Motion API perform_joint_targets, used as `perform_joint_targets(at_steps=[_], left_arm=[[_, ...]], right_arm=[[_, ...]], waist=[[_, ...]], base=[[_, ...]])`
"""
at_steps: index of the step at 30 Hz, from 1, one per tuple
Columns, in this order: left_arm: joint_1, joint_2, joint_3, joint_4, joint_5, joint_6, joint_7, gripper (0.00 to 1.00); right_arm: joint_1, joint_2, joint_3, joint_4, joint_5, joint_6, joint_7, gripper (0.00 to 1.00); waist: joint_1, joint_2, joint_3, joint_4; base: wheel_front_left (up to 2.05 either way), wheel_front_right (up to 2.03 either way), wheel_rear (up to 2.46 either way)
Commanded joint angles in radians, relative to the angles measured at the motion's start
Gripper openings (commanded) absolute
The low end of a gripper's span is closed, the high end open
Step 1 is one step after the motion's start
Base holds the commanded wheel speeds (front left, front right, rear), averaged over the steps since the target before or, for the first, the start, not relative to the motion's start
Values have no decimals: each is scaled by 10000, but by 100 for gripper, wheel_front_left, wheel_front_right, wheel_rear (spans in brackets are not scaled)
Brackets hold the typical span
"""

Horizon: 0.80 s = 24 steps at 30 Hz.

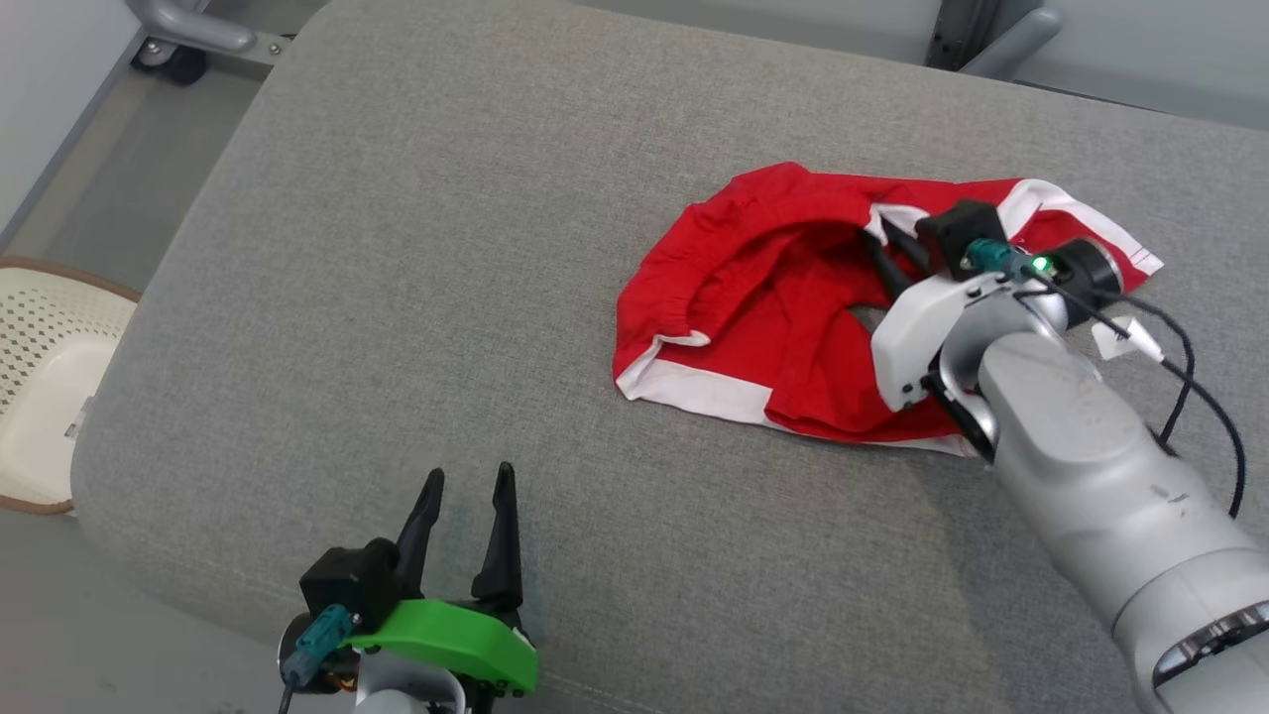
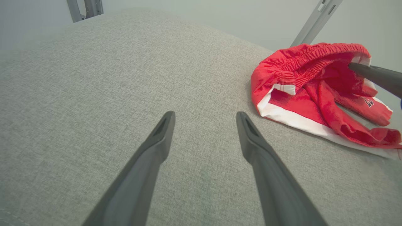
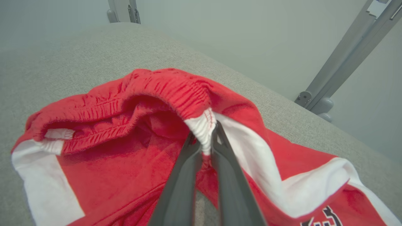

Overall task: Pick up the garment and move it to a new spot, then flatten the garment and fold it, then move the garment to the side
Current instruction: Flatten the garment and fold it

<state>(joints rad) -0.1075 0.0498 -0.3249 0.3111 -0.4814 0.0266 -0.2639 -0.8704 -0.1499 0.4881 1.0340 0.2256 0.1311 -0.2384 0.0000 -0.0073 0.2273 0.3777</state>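
The garment (image 1: 783,307), red shorts with white side stripes and an elastic waistband, lies crumpled on the grey padded table (image 1: 446,297), right of centre. My right gripper (image 1: 882,238) reaches into it from the right, shut on the white part of the waistband (image 3: 202,130); the right wrist view shows both dark fingers pinching that fabric. My left gripper (image 1: 466,496) rests open near the front edge, well left of the garment (image 2: 317,94), with bare cloth surface between its fingers (image 2: 163,131).
A cream perforated basket (image 1: 40,377) stands on the floor off the table's left edge. Grey metal frame legs (image 3: 342,59) rise behind the table. Black cables (image 1: 1190,377) hang by my right wrist.
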Motion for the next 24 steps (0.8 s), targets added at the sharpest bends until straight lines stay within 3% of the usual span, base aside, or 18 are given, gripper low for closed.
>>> perform_joint_targets(at_steps=[1, 8, 9, 10, 11, 12, 14, 16, 24], left_arm=[[-198, 22, -65, -54, -20, -22, 2, 100], [-583, 23, -1163, -111, -487, -48, 2, 100], [-618, 20, -1303, -113, -542, -40, 2, 100], [-620, 25, -1332, -157, -587, 35, 2, 100], [-619, 25, -1357, -220, -601, 89, 2, 100], [-608, 17, -1385, -289, -567, 130, 2, 100], [-536, 9, -1420, -387, -585, 230, 2, 100], [-463, 12, -1423, -492, -648, 308, 2, 100], [-407, 21, -1584, -173, -636, 174, 2, 100]], right_arm=[[-306, -137, -31, -64, -131, -9, 49, 0], [-1949, -1103, -29, 399, -1052, -11, 825, 0], [-2210, -1198, -91, 507, -1122, -11, 909, 8], [-2488, -1100, -85, 581, -1229, -11, 959, 38], [-2706, -963, 6, 632, -1342, -9, 910, 76], [-2871, -853, 55, 710, -1348, -9, 834, 100], [-3160, -720, 109, 871, -1233, -14, 557, 100], [-3171, -136, 580, 824, -739, -11, 272, 100], [-3274, -783, 665, 1203, -329, -14, -244, 100]], waist=[[0, 73, 165, 199], [0, 73, 733, 1608], [0, 73, 832, 1836], [0, 73, 937, 1891], [0, 73, 1046, 1938], [0, 73, 1150, 1975], [0, 73, 1305, 2037], [0, 73, 1403, 2077], [0, 73, 996, 1953]], base=[[0, 0, 0], [0, 0, 0], [0, 0, 0], [0, 0, 0], [0, 0, 0], [0, 0, 0], [0, 0, 0], [0, 0, 0], [0, 0, 0]])
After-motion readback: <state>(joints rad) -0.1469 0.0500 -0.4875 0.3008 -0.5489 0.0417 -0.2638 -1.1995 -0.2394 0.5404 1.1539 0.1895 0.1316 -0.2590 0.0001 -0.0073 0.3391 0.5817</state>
